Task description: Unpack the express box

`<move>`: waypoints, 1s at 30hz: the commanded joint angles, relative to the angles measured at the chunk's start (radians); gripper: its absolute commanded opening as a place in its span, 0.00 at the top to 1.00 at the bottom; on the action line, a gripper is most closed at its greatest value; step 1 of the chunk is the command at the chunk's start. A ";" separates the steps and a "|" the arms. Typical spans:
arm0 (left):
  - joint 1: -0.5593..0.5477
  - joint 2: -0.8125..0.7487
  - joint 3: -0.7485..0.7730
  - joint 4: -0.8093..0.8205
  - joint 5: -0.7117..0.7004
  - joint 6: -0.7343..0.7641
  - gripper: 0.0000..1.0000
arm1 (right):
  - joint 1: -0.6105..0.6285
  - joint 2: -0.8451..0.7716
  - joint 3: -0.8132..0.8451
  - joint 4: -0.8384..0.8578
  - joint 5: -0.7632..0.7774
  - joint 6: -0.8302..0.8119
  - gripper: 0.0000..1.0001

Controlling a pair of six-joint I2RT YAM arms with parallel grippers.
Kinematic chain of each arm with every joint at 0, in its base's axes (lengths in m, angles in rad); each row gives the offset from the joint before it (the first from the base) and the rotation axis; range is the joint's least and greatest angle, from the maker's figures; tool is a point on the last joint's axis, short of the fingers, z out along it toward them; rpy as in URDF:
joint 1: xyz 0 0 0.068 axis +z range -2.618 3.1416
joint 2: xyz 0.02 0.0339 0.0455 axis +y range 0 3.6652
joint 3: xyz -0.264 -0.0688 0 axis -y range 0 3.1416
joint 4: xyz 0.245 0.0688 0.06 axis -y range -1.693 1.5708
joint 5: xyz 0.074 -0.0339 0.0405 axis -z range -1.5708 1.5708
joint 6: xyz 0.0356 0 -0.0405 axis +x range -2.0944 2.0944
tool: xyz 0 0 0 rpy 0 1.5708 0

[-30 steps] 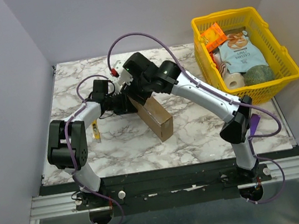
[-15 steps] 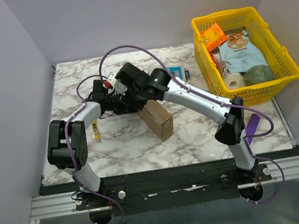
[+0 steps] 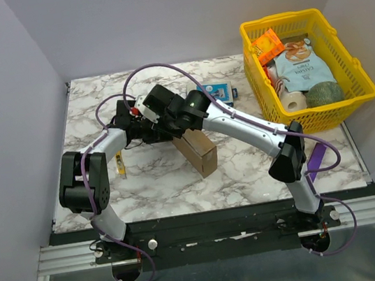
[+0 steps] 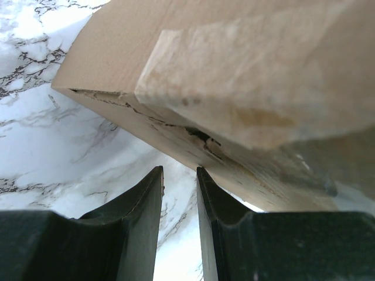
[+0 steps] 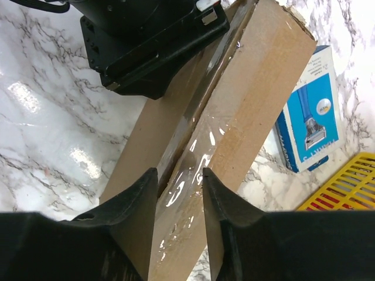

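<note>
**Inspector:** Start with the worktop (image 3: 248, 167). Where does the job stand?

**Assessor:** Early, in my judgement. The express box (image 3: 200, 151) sits near the middle. It is raised on a long edge rather than lying flat, and its flap is not open.

**Inspector:** And the yellow basket (image 3: 332, 115)?

**Assessor:** Well apart from the box, to its right and beyond it. It holds packets. Whether any came from the box cannot be told.

**Inspector:** The seal?

**Assessor:** Clear tape (image 5: 202, 146) runs along the box's upward narrow face and is slit along the seam. The left wrist view shows ragged cardboard along one lower edge, with a dark gap in it.

**Inspector:** Fingers?

**Assessor:** The right fingers (image 5: 132, 216) are poised over that taped face at the box's far end. The gap is narrow and the tape shows through it. I cannot tell whether the tips touch. The left fingers (image 4: 140, 205) sit low at the box's left side, just beside its lower edge. They are nearly together, with only bare marble in the gap.

**Inspector:** Loose items?

**Assessor:** A blue box (image 3: 218, 91) lies beyond the express box. A small yellow item (image 3: 120, 166) lies to its left.

**Inspector:** Outstanding?

**Assessor:** Lift the flap, remove the contents.
</note>
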 commanded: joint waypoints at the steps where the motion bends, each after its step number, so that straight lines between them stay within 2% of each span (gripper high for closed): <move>1: -0.009 -0.033 -0.008 0.032 -0.006 -0.007 0.62 | 0.008 0.016 -0.011 0.003 0.052 -0.013 0.59; 3: -0.009 -0.032 -0.007 0.030 -0.005 -0.010 0.62 | 0.008 0.014 -0.014 0.002 0.054 -0.012 0.64; 12: -0.009 -0.024 -0.005 0.032 -0.003 -0.013 0.62 | 0.010 0.017 -0.011 -0.010 0.054 -0.041 0.66; 13: -0.009 -0.024 -0.005 0.032 -0.002 -0.013 0.62 | 0.011 0.017 -0.008 -0.016 0.057 -0.054 0.69; 14: -0.009 -0.023 -0.007 0.032 -0.002 -0.013 0.62 | 0.013 0.020 -0.002 -0.018 0.058 -0.064 0.75; 16: -0.009 -0.023 -0.008 0.033 -0.002 -0.013 0.62 | 0.016 0.019 0.001 -0.018 0.074 -0.080 0.79; 17: -0.009 -0.021 -0.007 0.032 0.000 -0.013 0.62 | 0.014 0.019 0.004 -0.016 0.081 -0.087 0.88; 20: -0.009 -0.019 -0.007 0.033 0.000 -0.016 0.62 | 0.016 0.017 0.023 -0.010 0.092 -0.105 1.00; 30: -0.009 -0.007 -0.010 0.036 -0.003 -0.018 0.62 | 0.013 0.020 0.075 0.034 0.195 -0.182 1.00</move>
